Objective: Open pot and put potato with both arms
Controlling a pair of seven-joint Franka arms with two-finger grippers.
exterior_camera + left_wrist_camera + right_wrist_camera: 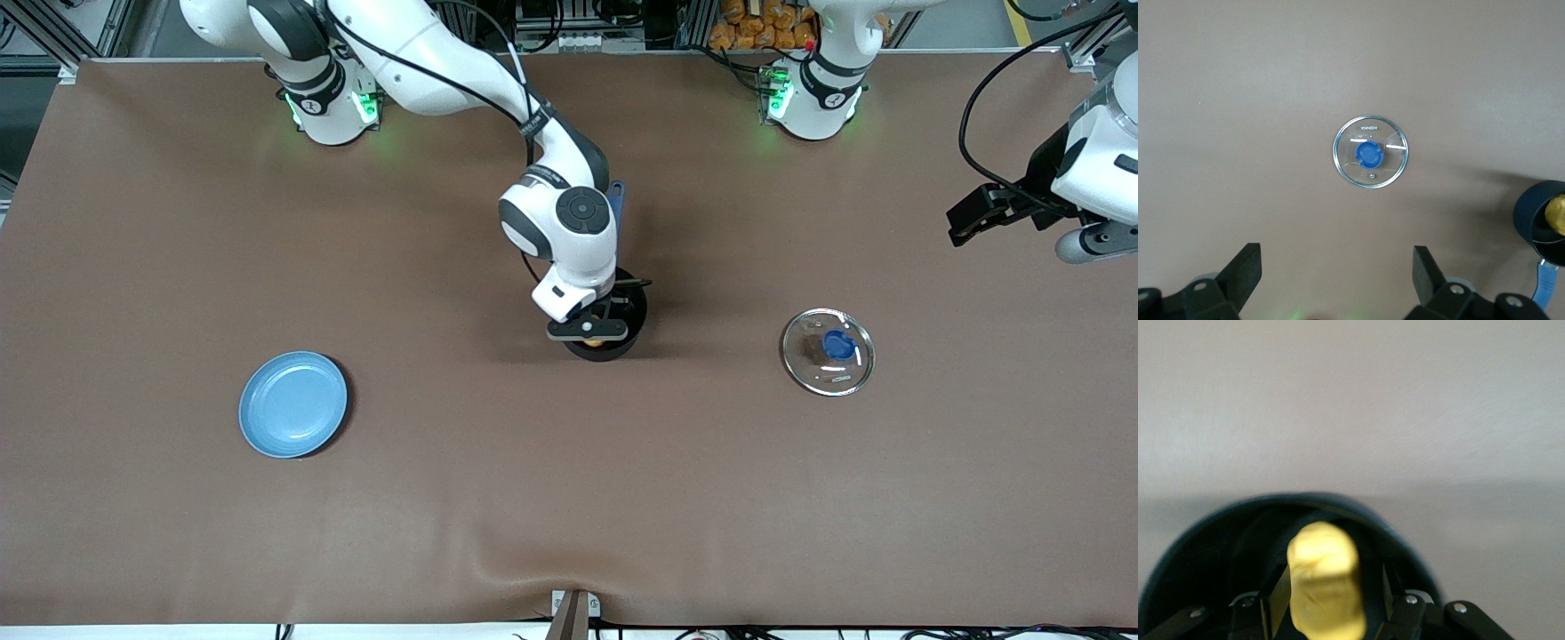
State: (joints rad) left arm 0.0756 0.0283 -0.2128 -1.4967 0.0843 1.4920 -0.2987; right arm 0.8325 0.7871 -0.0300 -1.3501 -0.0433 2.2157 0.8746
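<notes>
The black pot (622,333) stands mid-table without its lid, its blue handle (617,192) pointing toward the robots' bases. My right gripper (590,334) is down in the pot's mouth. The yellow potato (1323,583) stands between its fingers (1277,600), with a dark gap on one side, so the jaws stand open. The potato (591,341) also shows in the front view. The glass lid with blue knob (828,351) lies flat on the table toward the left arm's end, and also shows in the left wrist view (1371,153). My left gripper (965,222) is open, empty and raised high over that end of the table.
A flat light-blue plate (292,404) lies toward the right arm's end, nearer the front camera than the pot. The left wrist view catches the pot (1531,213) with the potato (1558,213) at its edge. Brown cloth covers the table.
</notes>
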